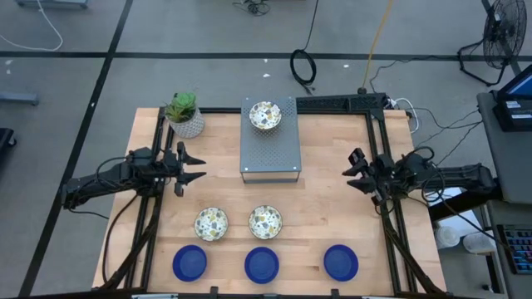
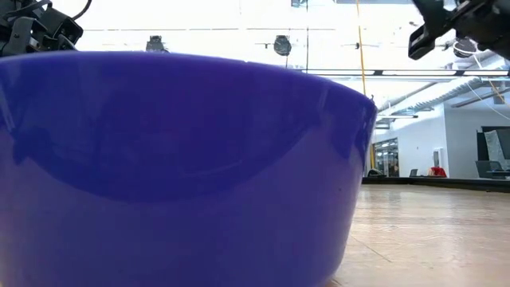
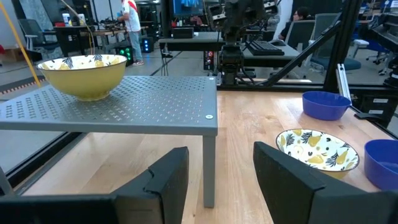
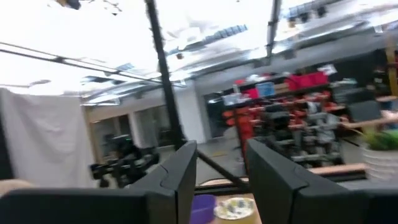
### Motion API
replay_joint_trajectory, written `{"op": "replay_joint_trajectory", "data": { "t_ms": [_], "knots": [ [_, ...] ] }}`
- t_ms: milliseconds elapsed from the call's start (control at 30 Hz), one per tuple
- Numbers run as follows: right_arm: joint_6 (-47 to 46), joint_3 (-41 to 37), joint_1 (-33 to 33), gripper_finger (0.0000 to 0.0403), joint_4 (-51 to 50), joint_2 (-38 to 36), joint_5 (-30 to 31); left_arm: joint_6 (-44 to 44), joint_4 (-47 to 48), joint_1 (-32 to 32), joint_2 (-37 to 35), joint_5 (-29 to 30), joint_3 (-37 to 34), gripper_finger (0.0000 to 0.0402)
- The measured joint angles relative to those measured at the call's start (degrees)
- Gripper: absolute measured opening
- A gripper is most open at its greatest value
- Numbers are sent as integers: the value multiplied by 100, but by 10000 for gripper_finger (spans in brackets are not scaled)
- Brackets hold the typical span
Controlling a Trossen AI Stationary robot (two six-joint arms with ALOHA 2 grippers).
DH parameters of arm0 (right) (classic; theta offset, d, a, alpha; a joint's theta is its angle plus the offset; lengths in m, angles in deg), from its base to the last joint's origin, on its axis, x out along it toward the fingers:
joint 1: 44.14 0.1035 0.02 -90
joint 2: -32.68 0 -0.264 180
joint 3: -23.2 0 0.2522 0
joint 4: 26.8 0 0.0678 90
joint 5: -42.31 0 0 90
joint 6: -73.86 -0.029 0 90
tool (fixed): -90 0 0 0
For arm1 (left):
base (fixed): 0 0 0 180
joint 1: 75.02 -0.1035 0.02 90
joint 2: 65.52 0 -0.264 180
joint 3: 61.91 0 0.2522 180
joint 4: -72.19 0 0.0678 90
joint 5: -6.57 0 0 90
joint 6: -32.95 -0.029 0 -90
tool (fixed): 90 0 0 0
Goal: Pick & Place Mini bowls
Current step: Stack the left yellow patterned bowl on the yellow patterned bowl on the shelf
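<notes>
Speckled bowls (image 1: 265, 115) (image 1: 211, 223) (image 1: 265, 222) upright; blue bowls (image 1: 189, 262) (image 1: 262, 264) (image 1: 341, 262) in front row.

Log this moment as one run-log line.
left gripper: open, empty | right gripper: open, empty | speckled bowl on grey perforated stand | blue bowls front row

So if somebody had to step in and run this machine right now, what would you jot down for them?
Left gripper: open, empty, left of the grey perforated metal stand.
Right gripper: open, empty, right of the stand.
One cream speckled mini bowl sits on the stand. Two more speckled bowls sit on the wooden table, with three solid blue mini bowls in a row along the table's edge.
Nothing is held; five bowls are on the table.
</notes>
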Motion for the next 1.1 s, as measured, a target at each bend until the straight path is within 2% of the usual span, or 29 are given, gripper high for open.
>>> {"op": "replay_joint_trajectory", "data": {
  "t_ms": [200,400,533,733,900,1100],
  "knots": [
    [55,0,11,128,-160,-402,-643,2,0,-1,0,-1,1,182],
    [584,2,11,128,-1145,-425,-612,2,0,-1,0,-1,-1,182],
    [1331,2,11,128,-1544,-198,-74,1,0,0,-1,-1,1,182],
    [2271,2,11,128,-1543,128,777,0,0,1,0,-1,1,182],
    [2572,2,9,128,-1493,211,1292,0,0,-1,0,-1,1,182],
    [2586,2,7,128,-1495,211,1458,-173,-47,0,0,10,1,182]
  ]
}}
